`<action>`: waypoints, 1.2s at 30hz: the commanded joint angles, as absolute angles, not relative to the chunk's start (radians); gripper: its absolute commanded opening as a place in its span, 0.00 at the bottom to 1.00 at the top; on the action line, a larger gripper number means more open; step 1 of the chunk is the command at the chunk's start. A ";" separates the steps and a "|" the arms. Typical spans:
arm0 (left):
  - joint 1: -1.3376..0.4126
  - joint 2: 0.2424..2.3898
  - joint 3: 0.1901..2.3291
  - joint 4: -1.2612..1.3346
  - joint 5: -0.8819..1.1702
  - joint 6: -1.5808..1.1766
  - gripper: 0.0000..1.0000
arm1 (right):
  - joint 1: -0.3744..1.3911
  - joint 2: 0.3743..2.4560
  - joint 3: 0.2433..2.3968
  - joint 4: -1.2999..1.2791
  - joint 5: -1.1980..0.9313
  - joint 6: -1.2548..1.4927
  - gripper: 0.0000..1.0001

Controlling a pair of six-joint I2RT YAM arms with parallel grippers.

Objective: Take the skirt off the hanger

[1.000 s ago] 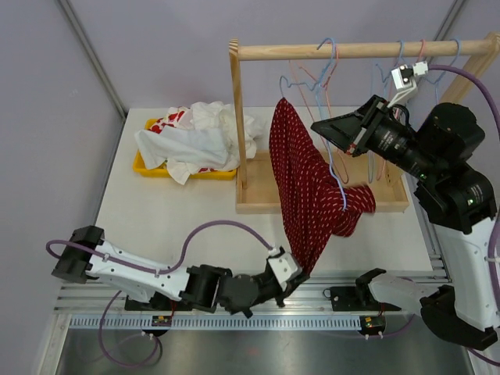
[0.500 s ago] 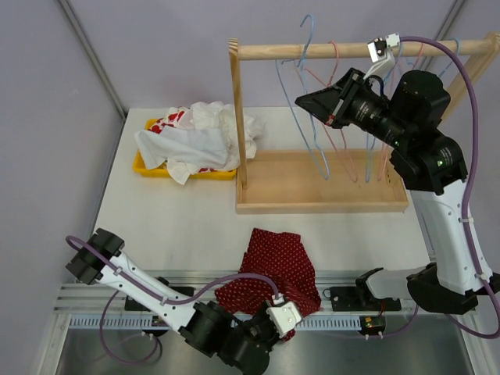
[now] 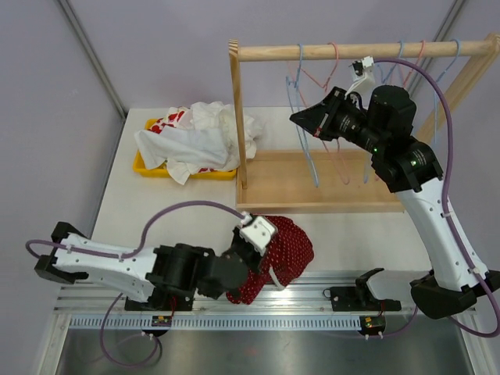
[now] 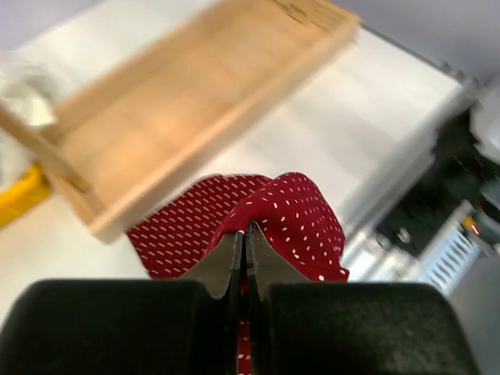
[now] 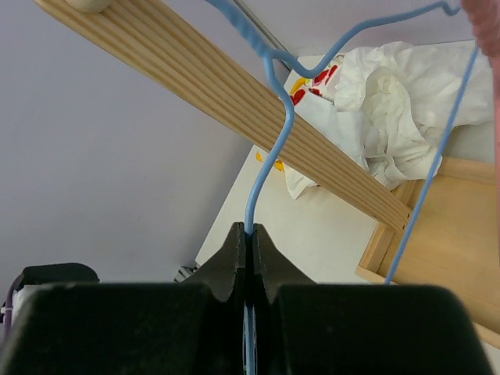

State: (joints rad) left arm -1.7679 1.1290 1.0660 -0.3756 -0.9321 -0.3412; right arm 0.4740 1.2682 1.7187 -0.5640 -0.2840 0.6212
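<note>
From above, the red dotted skirt point(image 3: 285, 246) hangs from the left hand over the table's point(image 3: 156, 211) near edge, off the hanger and just near of the wooden rack point(image 3: 328, 207). In the left wrist view, the left hand point(image 4: 246, 234) pinches a skirt fold. In the right wrist view, the right hand point(image 5: 248, 233) pinches a blue hanger point(image 5: 273, 156).

Left hand point(image 4: 244, 238) well above the table and clamped tight; right hand point(image 5: 248, 234) raised, clamped too.
</note>
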 commanded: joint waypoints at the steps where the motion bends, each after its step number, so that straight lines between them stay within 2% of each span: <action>1: -1.649 1.013 1.164 -0.391 -0.950 -0.177 0.00 | 0.476 1.220 1.726 -0.552 -0.250 0.588 0.05; 2: -1.547 0.987 1.183 -0.391 -0.931 -0.152 0.00 | 0.476 1.209 1.724 -0.560 -0.244 0.580 0.37; 4: -1.414 0.954 1.219 -0.384 -0.808 -0.088 0.00 | 0.477 1.195 1.712 -0.572 -0.226 0.577 0.77; 5: -1.262 0.944 1.276 -0.385 -0.760 -0.072 0.00 | 0.477 1.177 1.707 -0.574 -0.222 0.572 0.87; 6: -1.183 0.951 1.307 -0.393 -0.714 -0.043 0.00 | 0.476 1.167 1.700 -0.575 -0.221 0.571 0.98; 7: -1.105 0.969 1.392 -0.405 -0.618 -0.026 0.00 | 0.477 1.146 1.683 -0.578 -0.218 0.565 0.99; 8: -0.956 1.014 1.435 -0.416 -0.580 -0.011 0.00 | 0.476 1.134 1.674 -0.580 -0.218 0.563 0.99; 10: -0.806 1.075 1.532 -0.429 -0.449 0.023 0.00 | 0.476 1.102 1.632 -0.580 -0.219 0.557 1.00; 11: -0.664 1.107 1.642 -0.437 -0.398 0.020 0.00 | 0.477 1.070 1.618 -0.580 -0.221 0.554 0.99; 13: -0.536 1.241 1.766 -0.468 -0.256 0.005 0.00 | 0.476 1.034 1.576 -0.583 -0.212 0.540 0.99; 14: -0.429 1.306 1.939 -0.488 -0.217 -0.026 0.00 | 0.477 1.000 1.562 -0.586 -0.209 0.535 0.99; 16: -0.349 1.512 2.137 -0.569 -0.129 -0.063 0.00 | 0.477 0.951 1.519 -0.598 -0.190 0.522 0.99; 18: -0.270 1.732 2.438 -0.636 -0.094 -0.090 0.00 | 0.476 0.919 1.485 -0.601 -0.186 0.519 0.99; 20: -0.212 1.862 2.624 -0.669 -0.032 -0.127 0.00 | 0.476 0.875 1.427 -0.598 -0.189 0.522 0.99; 22: -0.187 1.892 2.579 -0.583 0.041 -0.196 0.00 | 0.476 0.838 1.362 -0.586 -0.209 0.514 0.99; 24: -0.179 1.853 2.414 -0.430 0.063 -0.231 0.00 | 0.476 0.821 1.319 -0.589 -0.207 0.505 0.99; 25: -0.179 1.839 2.288 -0.396 0.075 -0.245 0.00 | 0.477 0.812 1.310 -0.594 -0.201 0.489 0.99; 27: -0.181 1.850 2.214 -0.362 0.092 -0.284 0.00 | 0.476 0.808 1.293 -0.603 -0.189 0.483 0.99; 31: -0.184 1.818 1.880 -0.218 0.089 -0.336 0.00 | 0.477 0.807 1.284 -0.606 -0.193 0.474 1.00; 32: -0.184 1.809 1.741 -0.186 0.071 -0.350 0.10 | 0.476 0.805 1.282 -0.600 -0.195 0.474 0.99; 34: -0.181 1.816 1.657 -0.147 0.009 -0.373 0.60 | 0.477 0.796 1.278 -0.594 -0.207 0.476 0.99; 35: -0.178 1.831 1.608 -0.146 0.008 -0.380 0.99 | 0.476 0.795 1.278 -0.592 -0.215 0.476 0.99; 36: -0.178 1.833 1.597 -0.152 0.005 -0.382 0.99 | 0.477 0.789 1.278 -0.591 -0.227 0.476 0.99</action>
State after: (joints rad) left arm -0.1856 1.8755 1.6409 -0.2859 0.0235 -0.3298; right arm 0.4740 0.8104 1.2736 -0.6262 -0.2111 0.5003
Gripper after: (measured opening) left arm 0.906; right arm 0.993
